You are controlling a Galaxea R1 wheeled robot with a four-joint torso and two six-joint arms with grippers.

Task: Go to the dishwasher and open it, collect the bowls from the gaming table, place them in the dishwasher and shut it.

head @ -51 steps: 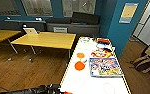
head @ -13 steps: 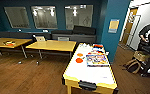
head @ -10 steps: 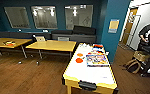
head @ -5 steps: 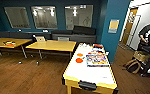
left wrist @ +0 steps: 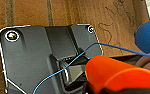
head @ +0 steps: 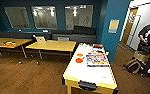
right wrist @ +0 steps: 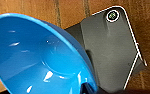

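Blue bowl (right wrist: 38, 57) — carried at the right gripper, over wood floor (right wrist: 71, 10). Orange bowl (left wrist: 118, 75) — carried at the left. Two flat orange discs (head: 79, 60) lay on the gaming table (head: 91, 75) ahead; finger positions indiscernible.

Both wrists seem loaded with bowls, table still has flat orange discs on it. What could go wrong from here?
1. The bright blue plastic bowl appears gripped by its rim alone, so it may slip while driving.
2. The orange plastic bowl looks tilted at the left wrist, with a thin blue cable running close by; snagging is possible.
3. Two flat orange discs sit on the long white-topped table; they may be mistaken for bowls.
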